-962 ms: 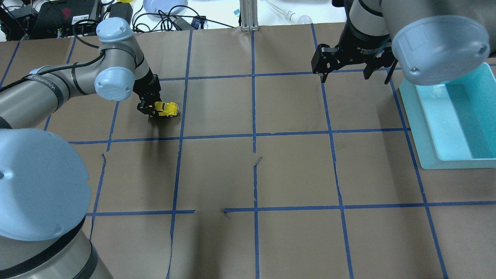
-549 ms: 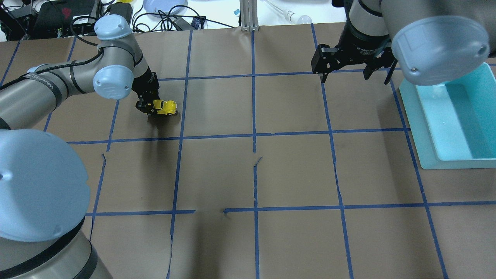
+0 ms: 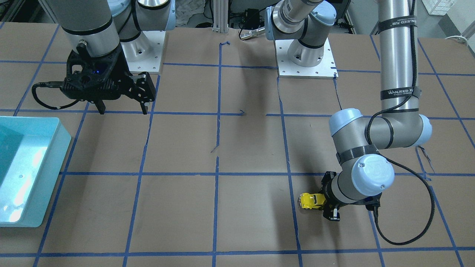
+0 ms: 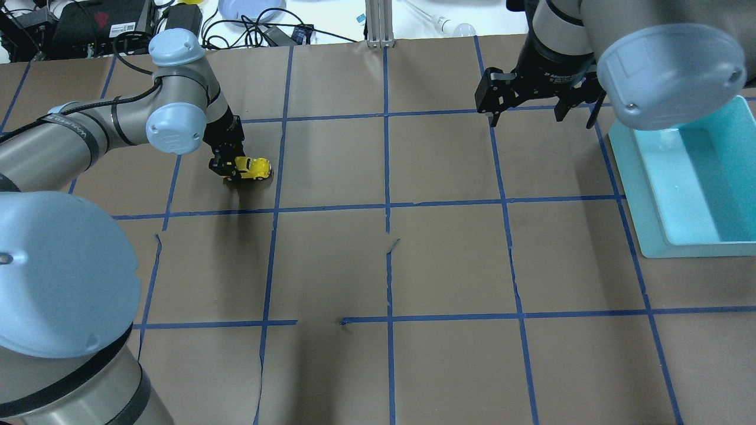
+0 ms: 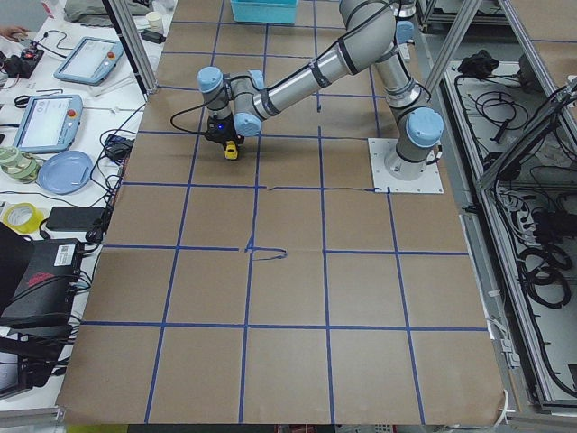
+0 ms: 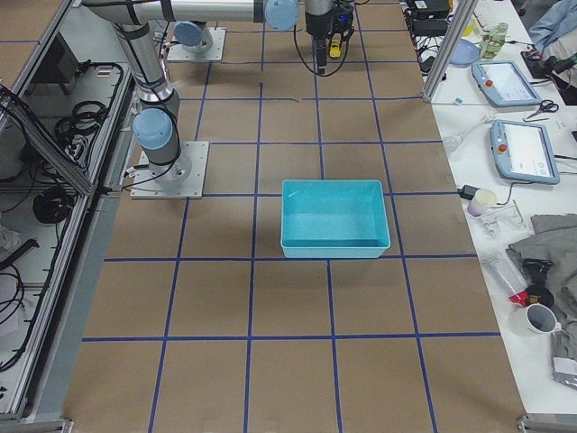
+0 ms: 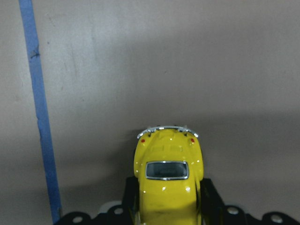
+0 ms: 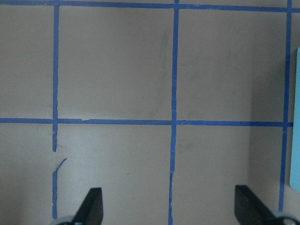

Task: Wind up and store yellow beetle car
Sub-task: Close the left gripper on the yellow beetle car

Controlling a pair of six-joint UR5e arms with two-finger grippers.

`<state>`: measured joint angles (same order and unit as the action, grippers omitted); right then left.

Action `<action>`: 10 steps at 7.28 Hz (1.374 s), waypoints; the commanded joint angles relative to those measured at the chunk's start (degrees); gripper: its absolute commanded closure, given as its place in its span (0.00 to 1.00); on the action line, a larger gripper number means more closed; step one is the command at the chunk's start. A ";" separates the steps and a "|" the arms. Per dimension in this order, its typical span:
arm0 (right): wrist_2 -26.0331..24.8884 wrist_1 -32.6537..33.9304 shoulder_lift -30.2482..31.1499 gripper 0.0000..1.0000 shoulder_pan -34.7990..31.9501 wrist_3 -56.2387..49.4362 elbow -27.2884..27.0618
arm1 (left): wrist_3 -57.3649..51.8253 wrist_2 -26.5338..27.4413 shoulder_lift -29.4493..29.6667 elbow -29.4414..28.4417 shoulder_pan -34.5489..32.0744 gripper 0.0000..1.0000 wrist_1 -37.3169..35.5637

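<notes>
Finding: the car point(image 4: 254, 167) stands on the desk point(image 4: 449, 265), left of centre in the upper part of the overhead view. The left fingers point(image 7: 212, 199) are clamped on its flanks. The wrist view shows its rear window and bumper pointing away from the wrist. Change noted: over the last second the car and the fingers shift slightly toward the upper left, then return toward the lower right, ending almost where they began. This reads as a short back-and-forth roll, so the winding step is judged under way, not complete. The right fingers point(image 8: 93, 206) are spread apart and empty, unmoved at the upper right near the bin point(image 4: 638, 195). The bin lies at the right edge, well apart from the car. Storage is still outstanding.
</notes>
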<state>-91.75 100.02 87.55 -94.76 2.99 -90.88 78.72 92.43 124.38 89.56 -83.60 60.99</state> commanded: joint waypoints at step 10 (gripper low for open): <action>-0.01 0.08 -0.02 0.00 0.01 0.00 0.00 | -2.06 3.11 0.77 0.01 1.16 1.00 0.01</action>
<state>-91.76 100.11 87.54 -94.75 3.00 -90.86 77.78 95.46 125.15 89.77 -82.72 61.01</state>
